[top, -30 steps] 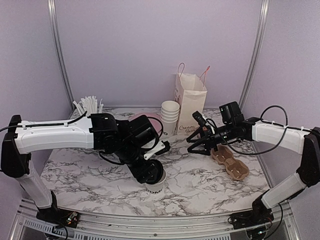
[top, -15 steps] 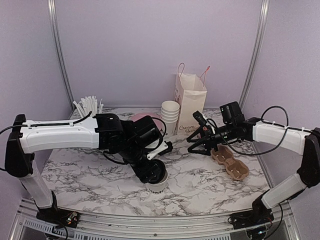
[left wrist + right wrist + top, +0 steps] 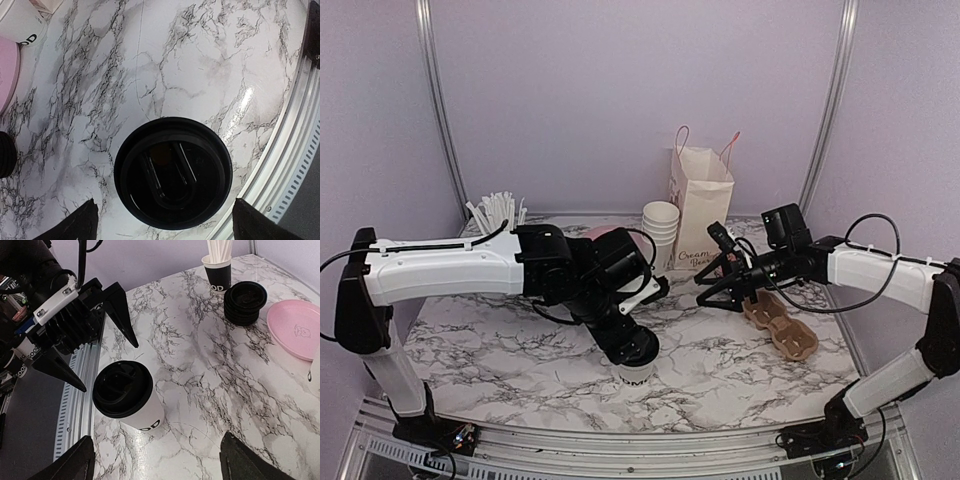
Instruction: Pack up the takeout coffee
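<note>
One takeout coffee (image 3: 635, 376), a white cup with a black dome lid (image 3: 172, 172), stands near the table's front edge. It also shows in the right wrist view (image 3: 127, 397), with dark lettering at its base. My left gripper (image 3: 631, 352) hangs right above it, open, with its fingers (image 3: 80, 222) spread wider than the lid and not touching it. It also shows in the right wrist view (image 3: 107, 365). My right gripper (image 3: 705, 291) is open and empty, held in the air right of centre and facing the cup. A brown cup carrier (image 3: 781, 325) lies at the right.
A paper bag (image 3: 701, 205) stands at the back beside stacked lidless white cups (image 3: 660, 229). A pink plate (image 3: 296, 327), a stack of black lids (image 3: 244, 302) and a black cup of straws (image 3: 218, 270) are at the back left. The metal table edge (image 3: 295, 150) runs close to the cup.
My left gripper has shifted slightly right and settled over the coffee cup. The right arm has barely moved.
</note>
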